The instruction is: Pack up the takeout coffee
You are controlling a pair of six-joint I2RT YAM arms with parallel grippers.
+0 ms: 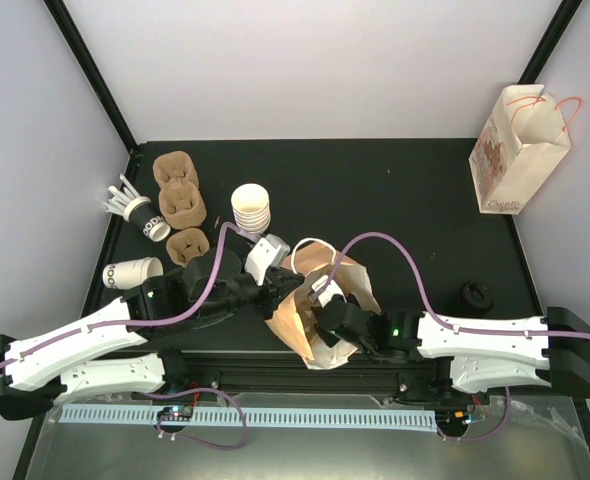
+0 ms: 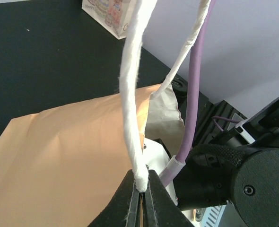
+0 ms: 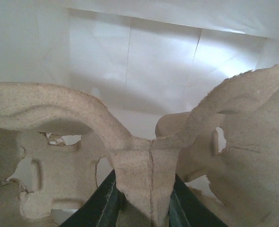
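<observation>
A brown paper bag (image 1: pixel 297 318) lies open at the near middle of the table, between the arms. My left gripper (image 2: pixel 142 187) is shut on the bag's white twisted handle (image 2: pixel 131 94), holding it up above the bag's tan side (image 2: pixel 59 156). My right gripper (image 3: pixel 146 201) is inside the bag, shut on the middle ridge of a brown moulded-pulp cup carrier (image 3: pixel 151 161); the bag's white inner wall (image 3: pixel 130 61) is behind it. From above, the right gripper (image 1: pixel 327 312) sits at the bag's mouth. White paper cups stay outside at the left: a stack (image 1: pixel 252 208), one on its side (image 1: pixel 133 272), one dark-banded (image 1: pixel 150 222).
Several more pulp carriers (image 1: pixel 180 200) lie at the back left, beside white sticks (image 1: pixel 120 197). A black lid (image 1: pixel 475 295) rests at the right near the right arm. A printed gift bag (image 1: pixel 520 150) stands at the far right corner and shows again as a gift bag (image 2: pixel 106 14).
</observation>
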